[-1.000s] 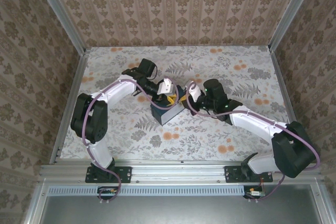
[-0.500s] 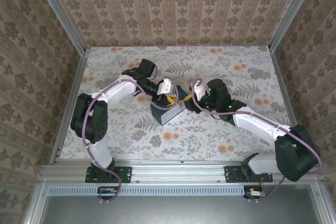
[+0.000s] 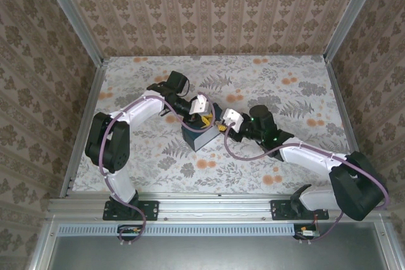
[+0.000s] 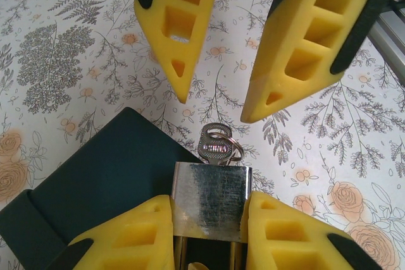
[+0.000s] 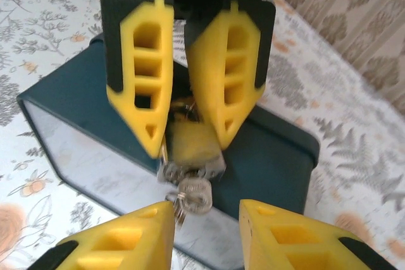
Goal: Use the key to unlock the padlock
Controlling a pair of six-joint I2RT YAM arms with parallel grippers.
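Observation:
My left gripper (image 4: 209, 212) is shut on the silver padlock (image 4: 211, 195), its yellow fingers (image 4: 120, 239) pressing both sides of the body. The padlock hangs at the edge of a dark teal box (image 4: 88, 178). The key (image 4: 217, 147) sticks in the padlock's underside, with a small ring through its head. In the right wrist view the padlock (image 5: 193, 147) sits between the left fingers (image 5: 140, 74), and the key (image 5: 195, 194) points toward my right gripper (image 5: 205, 235). That gripper is open and just short of the key, touching nothing. From above, the two grippers (image 3: 204, 116) (image 3: 223, 124) meet over the box (image 3: 197, 138).
The box stands mid-table on the floral cloth (image 3: 266, 169). Patterned walls (image 3: 209, 11) close in the back and both sides. Both arms reach in toward the centre, so their wrists are close together there.
My right gripper has opened and let go of the key, then drawn back a little toward the near side. The left gripper and the padlock have stayed put.

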